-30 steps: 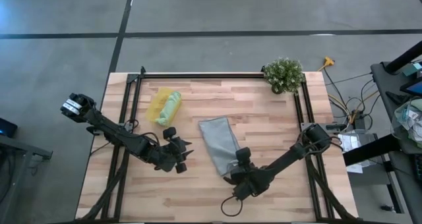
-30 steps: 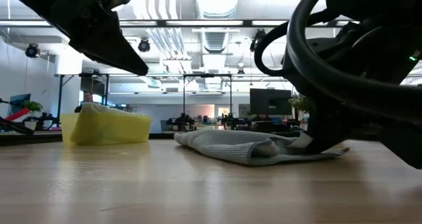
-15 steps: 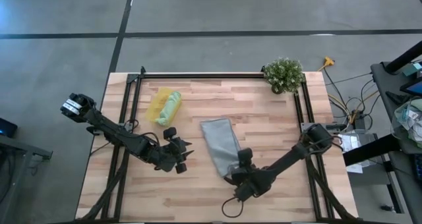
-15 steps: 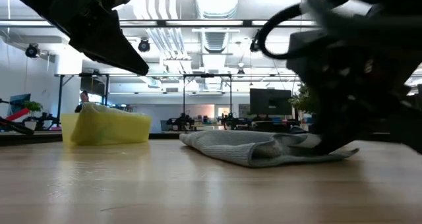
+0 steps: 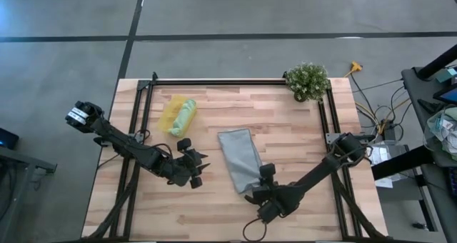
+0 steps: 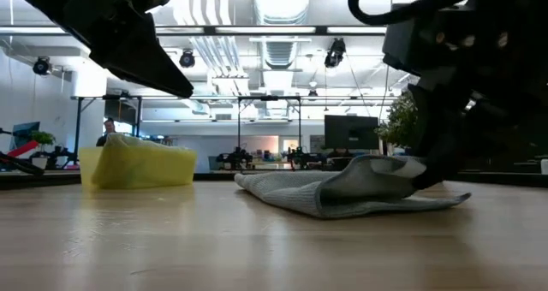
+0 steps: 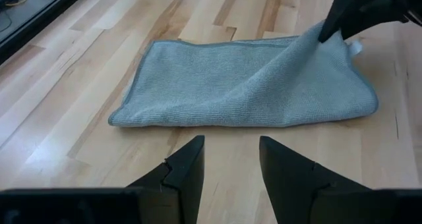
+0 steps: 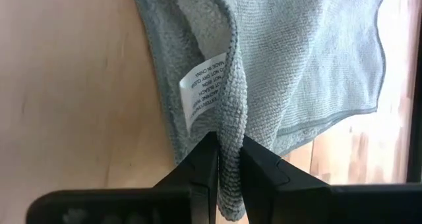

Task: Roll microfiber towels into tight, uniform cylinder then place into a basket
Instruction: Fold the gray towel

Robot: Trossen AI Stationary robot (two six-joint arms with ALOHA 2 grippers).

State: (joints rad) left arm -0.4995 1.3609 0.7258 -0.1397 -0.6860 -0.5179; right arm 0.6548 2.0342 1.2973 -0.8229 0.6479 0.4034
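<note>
The grey-blue microfiber towel [image 5: 239, 156] lies as a long folded strip in the middle of the table, its far part flat on the wood. My right gripper [image 5: 258, 191] is shut on its near end. My left gripper [image 7: 231, 166] hovers open to the towel's left, fingers pointing at its long side, and touches nothing. The yellow basket [image 5: 171, 114] stands at the far left with a rolled light green towel [image 5: 186, 116] in it. My right gripper pinches the towel's near end between its two fingers [image 8: 206, 159], at the hemmed edge [image 8: 231, 128] beside the white tag [image 8: 198, 95]. The fingers slant down from the table's near right. That end [image 6: 377, 167] is raised off the wood; the rest lies flat.
A potted plant [image 5: 307, 81] stands at the far right corner. Dark frame rails [image 5: 136, 129] run along the table's left, far and right sides. Bare wood shows in front of the towel and between the towel and the basket.
My right gripper has risen and drawn a little toward the table's near right, rolling slightly. The towel's near end has come up off the wood with it into a raised fold, while the far part has stayed flat.
</note>
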